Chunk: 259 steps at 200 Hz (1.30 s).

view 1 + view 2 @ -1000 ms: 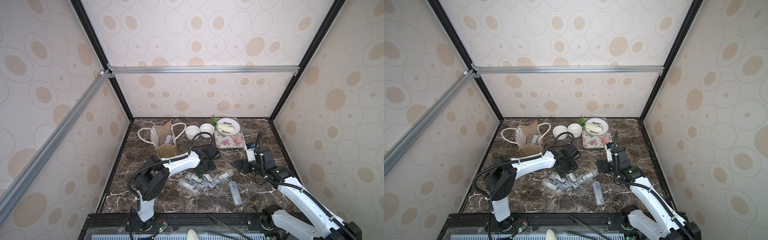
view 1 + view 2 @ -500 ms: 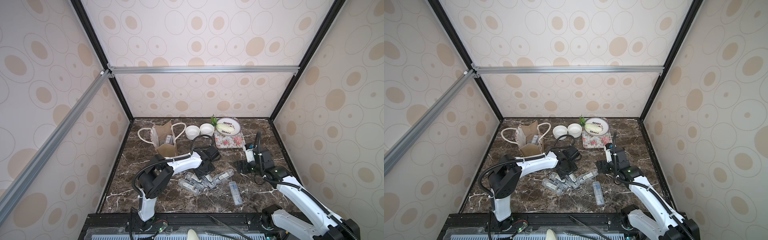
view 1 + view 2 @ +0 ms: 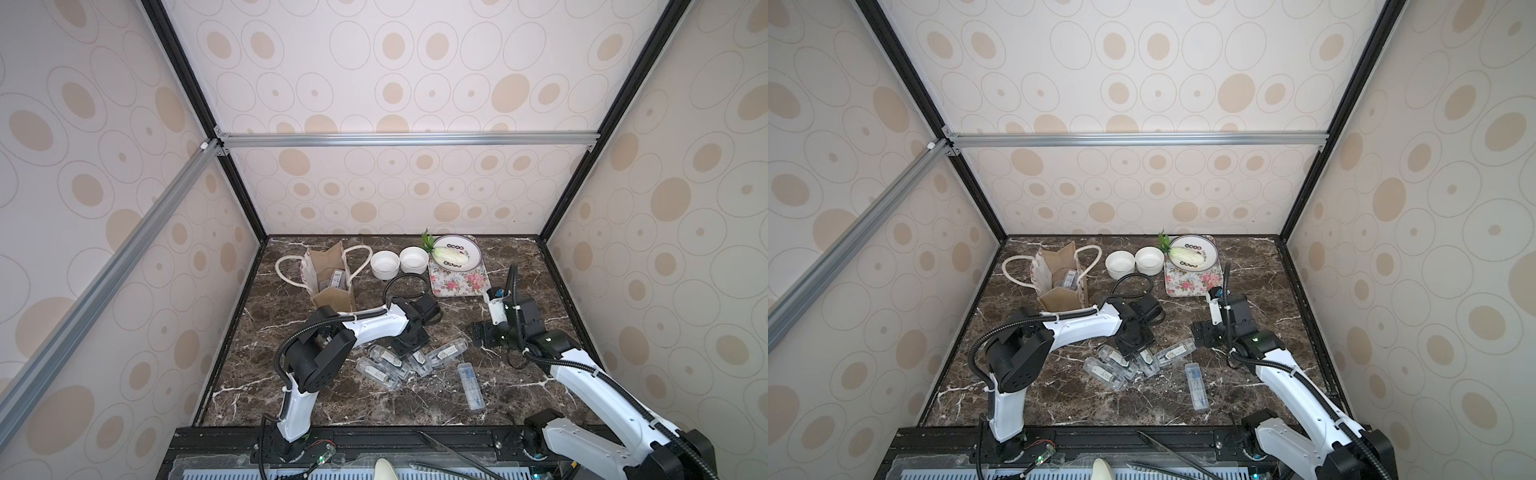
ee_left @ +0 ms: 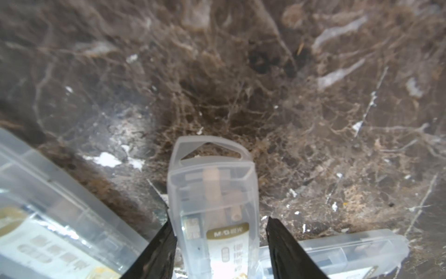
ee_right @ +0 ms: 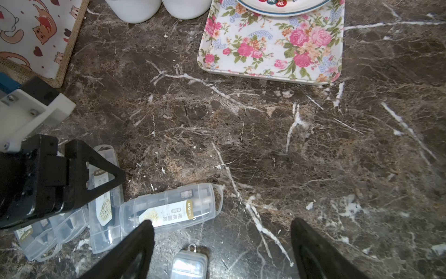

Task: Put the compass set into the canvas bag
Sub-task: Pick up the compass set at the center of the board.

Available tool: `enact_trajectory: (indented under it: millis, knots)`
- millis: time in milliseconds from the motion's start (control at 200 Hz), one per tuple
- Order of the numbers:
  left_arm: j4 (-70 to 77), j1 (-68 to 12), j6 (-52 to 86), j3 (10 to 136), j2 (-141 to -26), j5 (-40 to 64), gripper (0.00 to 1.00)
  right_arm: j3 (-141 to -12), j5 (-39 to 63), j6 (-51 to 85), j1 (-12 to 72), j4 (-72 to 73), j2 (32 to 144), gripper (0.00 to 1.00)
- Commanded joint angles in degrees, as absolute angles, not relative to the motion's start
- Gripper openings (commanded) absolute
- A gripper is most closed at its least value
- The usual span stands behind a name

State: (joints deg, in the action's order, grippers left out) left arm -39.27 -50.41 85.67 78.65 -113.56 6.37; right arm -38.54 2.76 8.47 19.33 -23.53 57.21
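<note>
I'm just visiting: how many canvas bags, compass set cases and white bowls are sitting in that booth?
canvas bag: 1
compass set cases: 6, with 5 lying outside and 1 showing inside the bag
white bowls: 2
Total: 9

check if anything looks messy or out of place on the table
Yes: the clear compass cases lie in a jumbled heap mid-table, overlapping at crossed angles, and one lone case sits apart near the front. Otherwise nothing looks spilled or broken.
</note>
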Motion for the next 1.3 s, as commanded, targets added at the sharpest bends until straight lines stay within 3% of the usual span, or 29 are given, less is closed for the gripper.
enact_trajectory:
  millis: [0, 495, 1030, 1290]
  knots:
    - [-41.0, -50.2, 86.1, 80.2, -115.5, 6.7, 0.57, -38.0, 2.4, 7.7, 19.6, -23.2, 57.8, 0.90]
    - [-38.3, -49.7, 87.2, 77.3, -112.8, 5.8, 0.41, -38.7, 2.0, 7.0, 19.6, -23.5, 60.2, 0.91]
    - [-42.4, -49.2, 77.2, 81.6, -104.8, -8.5, 0.42, -41.7, 2.2, 7.6, 19.6, -26.3, 60.4, 0.90]
    - [-44.5, -48.7, 64.9, 91.6, -102.1, -18.8, 0.43, -43.3, 1.3, 7.9, 19.6, -27.9, 60.1, 0.90]
